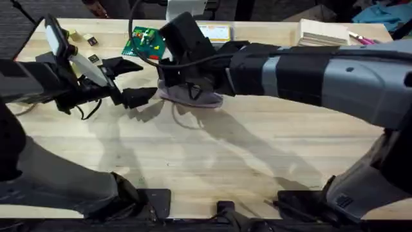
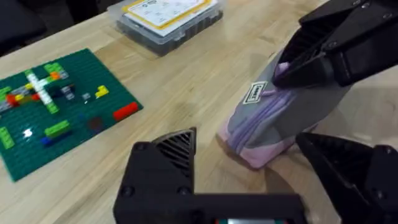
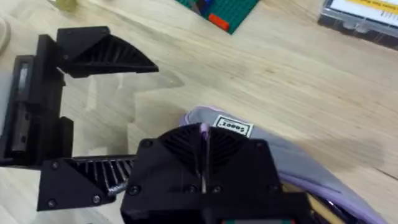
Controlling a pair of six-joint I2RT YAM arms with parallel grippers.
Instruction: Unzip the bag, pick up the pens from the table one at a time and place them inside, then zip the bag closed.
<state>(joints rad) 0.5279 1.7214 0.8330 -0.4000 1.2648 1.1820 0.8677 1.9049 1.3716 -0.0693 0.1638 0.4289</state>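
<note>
Right wrist view: your right gripper [image 3: 203, 163] is clenched on the zipper pull at the end of the lavender pouch [image 2: 273, 118], likely to run it. Beyond, the left gripper [image 1: 133, 80] moves open beside it above the table [image 1: 212, 148].

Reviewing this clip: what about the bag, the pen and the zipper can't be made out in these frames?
- Bag: overhead, mostly hidden under the right arm.
- Zipper: left wrist view, its far end covered by the right gripper, so open or closed is unclear.
- Pen: cannot be located; possibly inside the bag or behind an arm.
- Bag label: text too small to read.
</note>
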